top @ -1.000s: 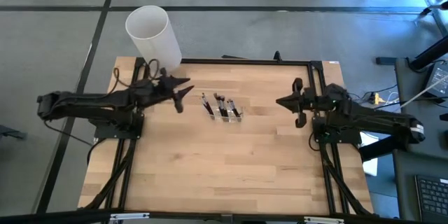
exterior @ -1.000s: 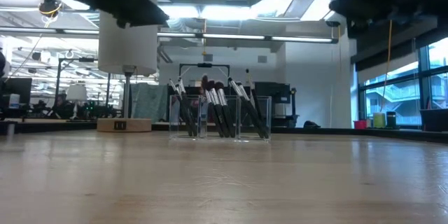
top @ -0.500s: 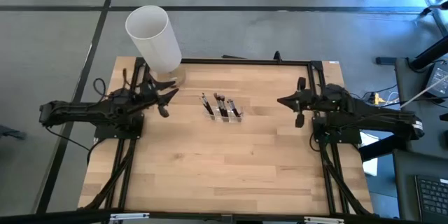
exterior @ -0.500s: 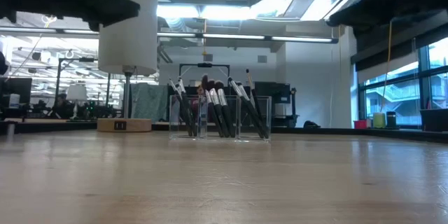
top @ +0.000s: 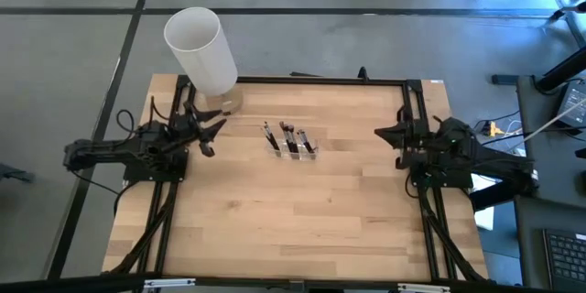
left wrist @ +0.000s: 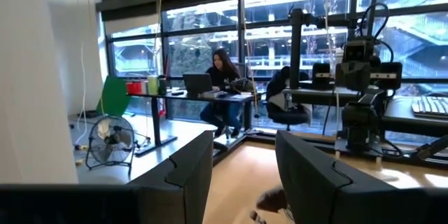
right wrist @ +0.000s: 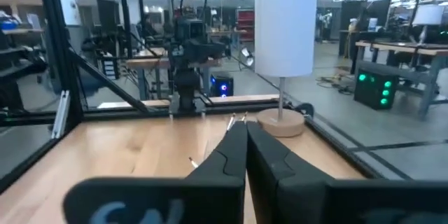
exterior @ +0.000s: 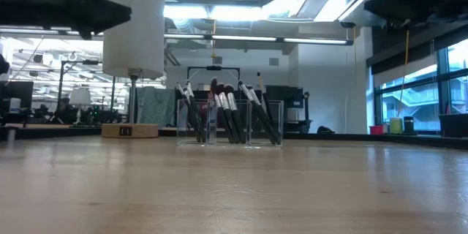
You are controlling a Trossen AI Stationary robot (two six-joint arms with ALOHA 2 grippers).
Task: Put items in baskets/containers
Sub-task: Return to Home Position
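Over the wooden table [top: 293, 220], at opposite sides, hung the left gripper [top: 213, 135], fingers spread, and the right gripper [top: 383, 134], fingers pressed together, each well apart from the clear organizer [exterior: 277, 113] standing between them, dark brushes [exterior: 228, 117] leaning inside it.

The clear organizer [top: 309, 153] sits just above the centre of the high view, slightly left of the middle, a small see-through rectangle on the wood. In the low view it [exterior: 280, 123] stands mid-frame, its transparent walls forming side-by-side compartments. The dark brushes [exterior: 228, 117] stand inside it, handles down and leaning at slants, with silver ferrules and bristle tips rising above the rim. From above they [top: 287, 135] show as short dark strokes clustered together.
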